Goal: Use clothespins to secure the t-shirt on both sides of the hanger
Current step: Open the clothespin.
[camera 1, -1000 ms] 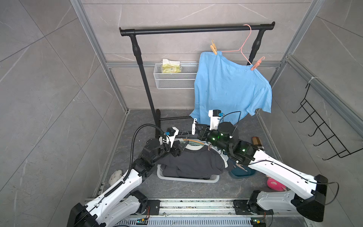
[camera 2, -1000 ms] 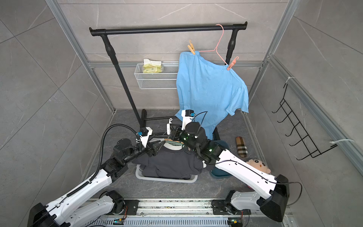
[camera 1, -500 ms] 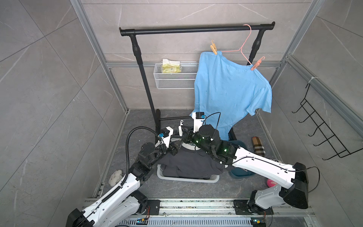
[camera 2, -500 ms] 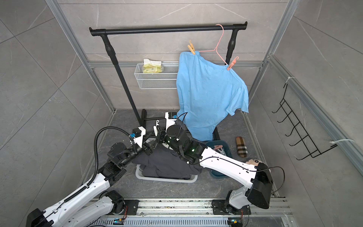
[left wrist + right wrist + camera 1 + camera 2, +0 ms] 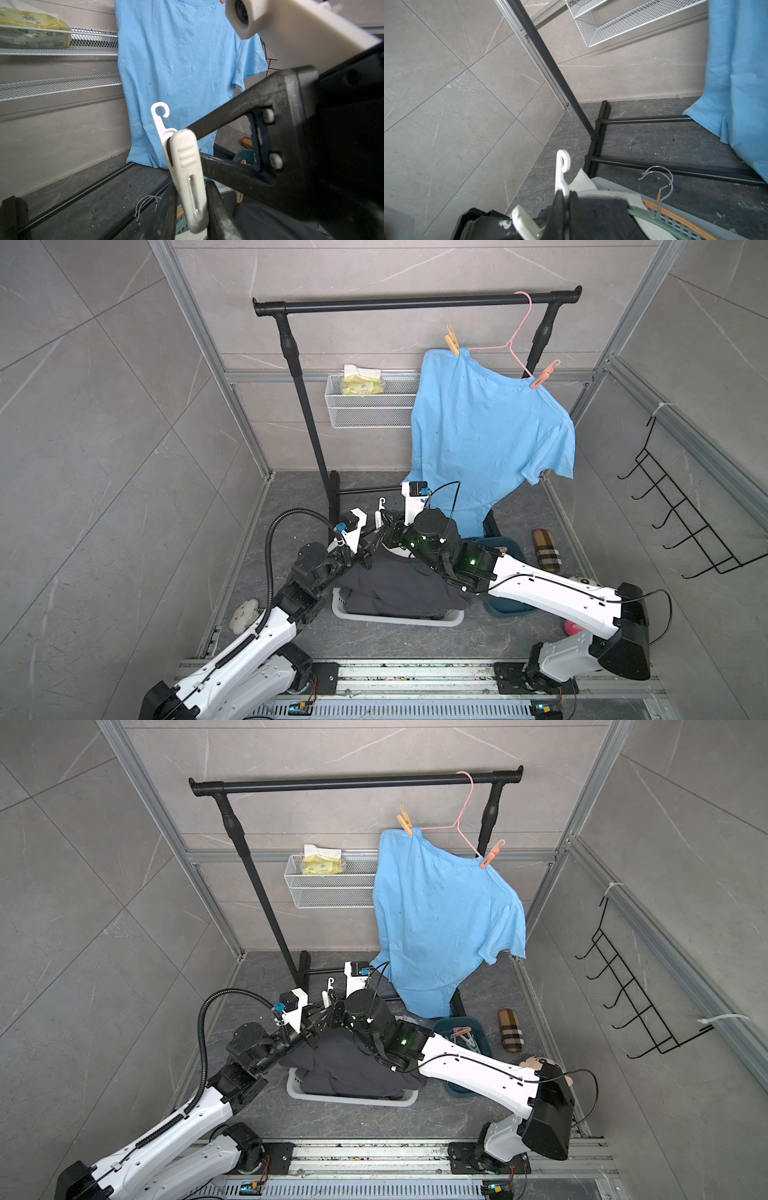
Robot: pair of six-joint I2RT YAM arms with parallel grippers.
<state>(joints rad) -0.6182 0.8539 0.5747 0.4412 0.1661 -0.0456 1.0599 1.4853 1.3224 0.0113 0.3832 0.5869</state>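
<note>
In both top views a white basket [image 5: 395, 617] on the floor holds a dark shirt [image 5: 399, 585], and a wire basket [image 5: 370, 414] on the wall holds a yellow pack [image 5: 361, 385]. A top view shows pink clothespins [image 5: 459, 1031] inside the blue tub [image 5: 487, 1042]. The white clothespin [image 5: 379, 512] is up above the white basket. In the left wrist view it is long with a hook at one end, and the left gripper [image 5: 191, 209] squeezes the other end. The right wrist view shows the right gripper [image 5: 564, 199] pinching the thin hooked end, and a wooden hanger [image 5: 675, 217] and a green hanger [image 5: 645, 219] lying in the white basket.
</note>
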